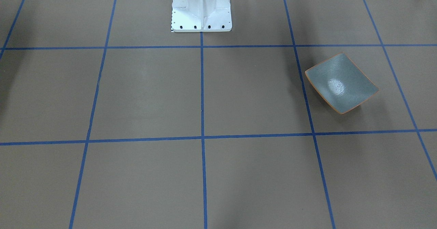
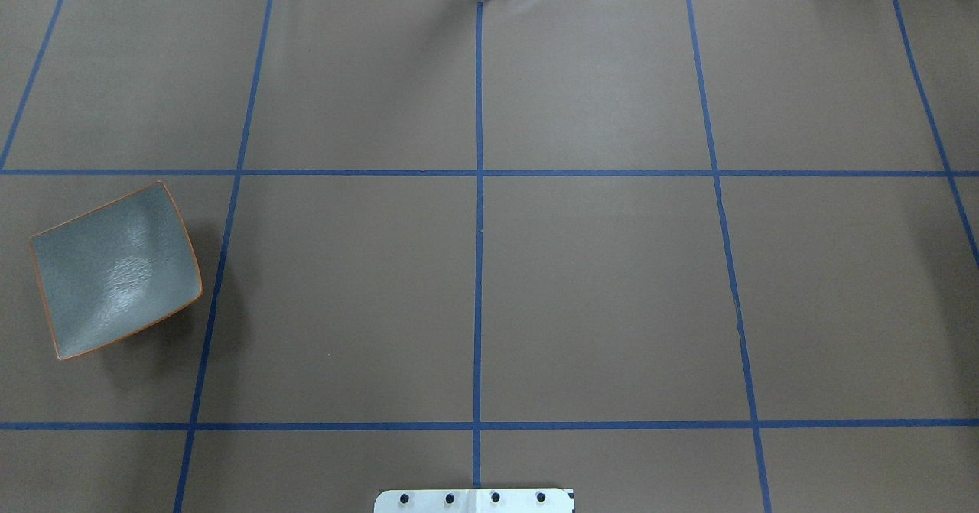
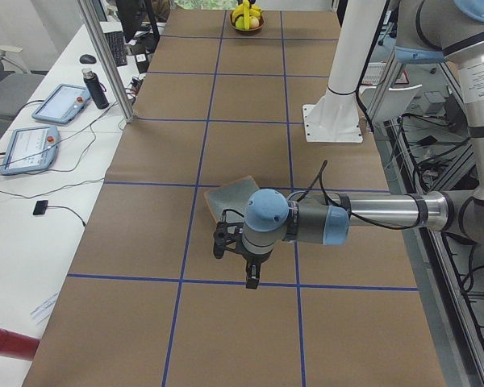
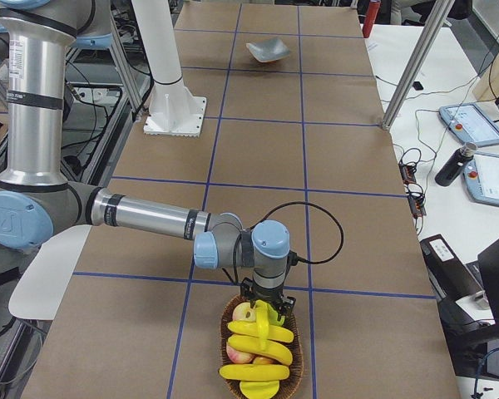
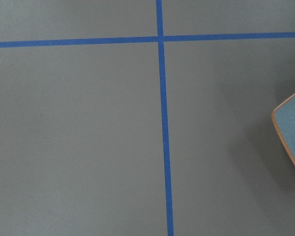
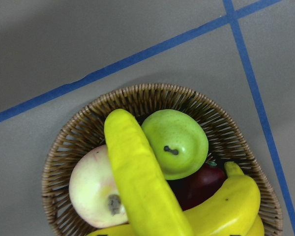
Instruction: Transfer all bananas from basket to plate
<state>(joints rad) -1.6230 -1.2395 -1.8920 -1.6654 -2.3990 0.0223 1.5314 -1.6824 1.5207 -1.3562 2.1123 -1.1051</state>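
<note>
Bananas (image 4: 260, 351) lie piled in a round wicker basket (image 4: 226, 320), which sits at the table's end well out to the robot's right of the white pedestal (image 4: 171, 110). In the right wrist view one banana (image 6: 137, 182) runs up from the bottom edge across the basket's middle, over a pale apple (image 6: 91, 189) and beside a green fruit (image 6: 177, 142). A second banana (image 6: 231, 201) curves along the basket's lower right, above a dark red fruit (image 6: 202, 181). From the side camera three more yellow curves lie crosswise in the basket, and one banana stands nearly upright under the right gripper (image 4: 266, 306).

That gripper hangs directly over the basket and seems to touch the upright banana's top. Its fingers are spread wide, though I cannot tell whether they are starting to close.

The plate (image 2: 115, 268) rests bare on the brown paper on the opposite side of the pedestal, out to the robot's left and a little forward of it, turned at an angle to the blue tape grid (image 2: 479, 230). Its corner (image 5: 292, 128) shows at the right edge of the left wrist view.

The left gripper (image 3: 246, 270) hangs above the table near the plate, farther from the pedestal than the plate is. It shows only in the side view, so I cannot tell how its fingers stand.
</note>
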